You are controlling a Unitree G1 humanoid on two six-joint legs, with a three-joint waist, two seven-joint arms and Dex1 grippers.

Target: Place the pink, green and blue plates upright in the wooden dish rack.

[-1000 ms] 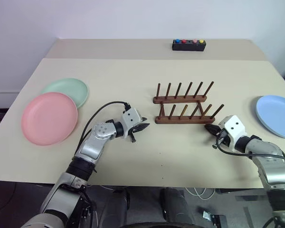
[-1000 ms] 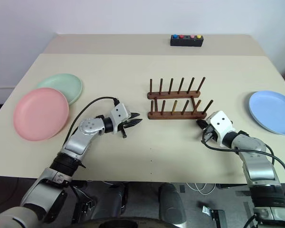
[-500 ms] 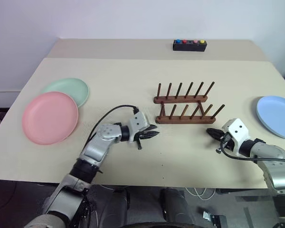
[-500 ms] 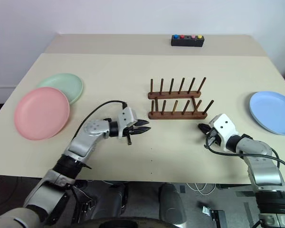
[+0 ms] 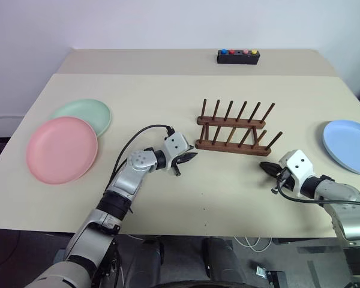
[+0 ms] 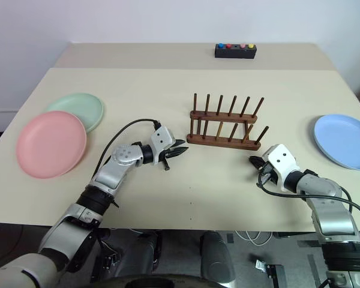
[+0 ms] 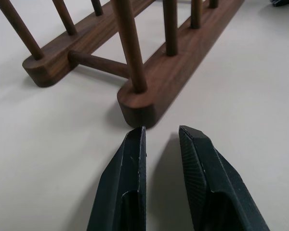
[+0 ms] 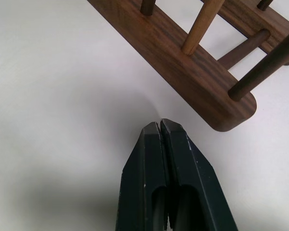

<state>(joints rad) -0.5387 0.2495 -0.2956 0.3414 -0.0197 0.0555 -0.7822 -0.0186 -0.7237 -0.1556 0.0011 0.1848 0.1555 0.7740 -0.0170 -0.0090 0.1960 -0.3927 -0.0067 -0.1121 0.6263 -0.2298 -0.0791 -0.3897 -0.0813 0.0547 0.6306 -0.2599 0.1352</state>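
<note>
Dark wooden dish rack (image 5: 233, 144) skewed mid-counter. My left end effector (image 7: 160, 135), slightly apart, meets its near rail end; right end effector (image 8: 160, 126) together. I'd nudge gently, squaring it.

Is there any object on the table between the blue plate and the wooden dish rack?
Only the right gripper, shut, near the wooden dish rack. The table toward the blue plate looks bare.

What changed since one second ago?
The left gripper moved right to the left end of the dark brown wooden dish rack; that end slid away from the robot, turning the rack slightly. Nothing was grasped. The shut right gripper and the pink, green and blue round plates stayed put.
</note>
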